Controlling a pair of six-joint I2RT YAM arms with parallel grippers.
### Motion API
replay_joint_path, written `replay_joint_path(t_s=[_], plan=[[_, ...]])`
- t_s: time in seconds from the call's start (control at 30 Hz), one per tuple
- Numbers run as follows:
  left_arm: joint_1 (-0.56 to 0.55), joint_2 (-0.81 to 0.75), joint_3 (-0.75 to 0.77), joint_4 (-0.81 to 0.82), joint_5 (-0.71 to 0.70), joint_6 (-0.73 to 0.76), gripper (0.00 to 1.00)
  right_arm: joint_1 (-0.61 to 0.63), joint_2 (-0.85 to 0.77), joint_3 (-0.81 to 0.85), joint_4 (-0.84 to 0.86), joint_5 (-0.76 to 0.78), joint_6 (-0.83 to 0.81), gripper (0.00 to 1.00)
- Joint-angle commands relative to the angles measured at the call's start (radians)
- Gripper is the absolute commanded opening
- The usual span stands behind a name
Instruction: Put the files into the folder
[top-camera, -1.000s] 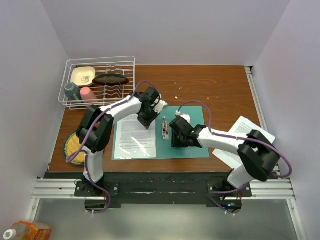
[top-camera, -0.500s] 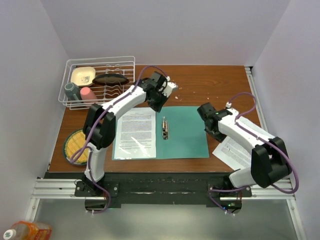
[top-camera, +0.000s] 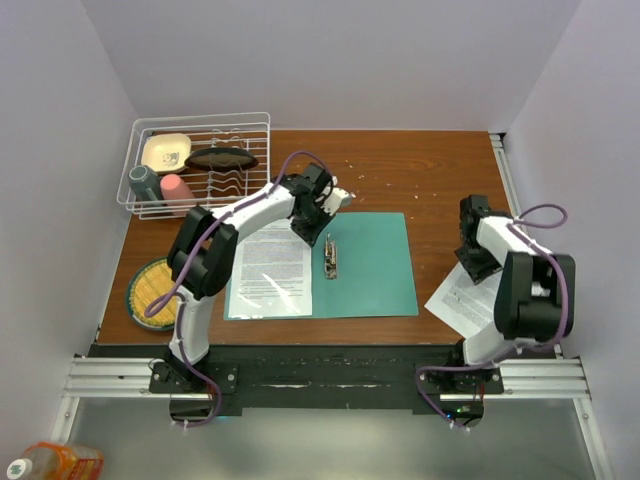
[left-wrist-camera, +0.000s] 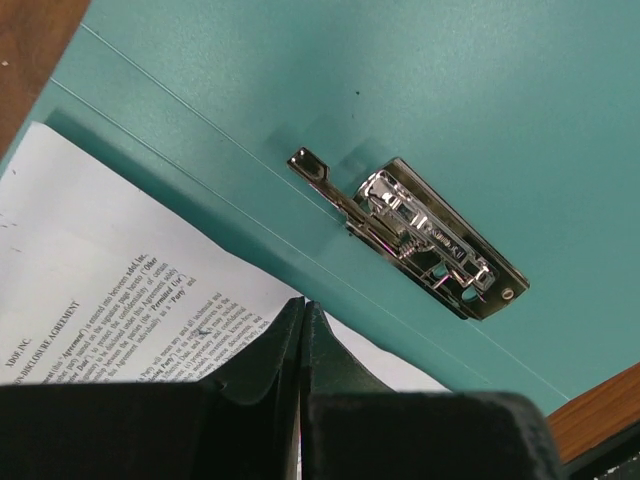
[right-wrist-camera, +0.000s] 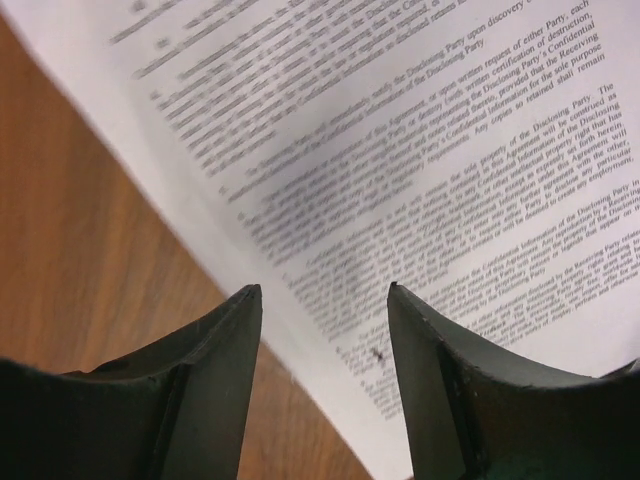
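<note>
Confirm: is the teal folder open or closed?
Open. The folder lies spread flat, metal clip exposed at the spine, one printed sheet on its left half.

The right arm hides part of the files.

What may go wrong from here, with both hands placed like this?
The open right hand hangs over the edge of a flat loose sheet; a pinch may crumple it or slip off.
The shut left hand sits near the sheet on the folder and metal clip; it may drag the paper.
</note>
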Motion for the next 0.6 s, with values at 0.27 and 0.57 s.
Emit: replay_joint_path(t_s=[0.27, 0.57], plan=[[-0.003, -0.053, -0.024, 0.056, 0.007, 0.004, 0.04, -0.063, 0.260, 0.047, 0.144, -0.172, -0.155, 0.51], [-0.021, -0.018, -0.039, 0.081, -0.012, 0.006, 0.03, -0.030, 0.241, -0.010, 0.223, -0.287, -0.153, 0.47]])
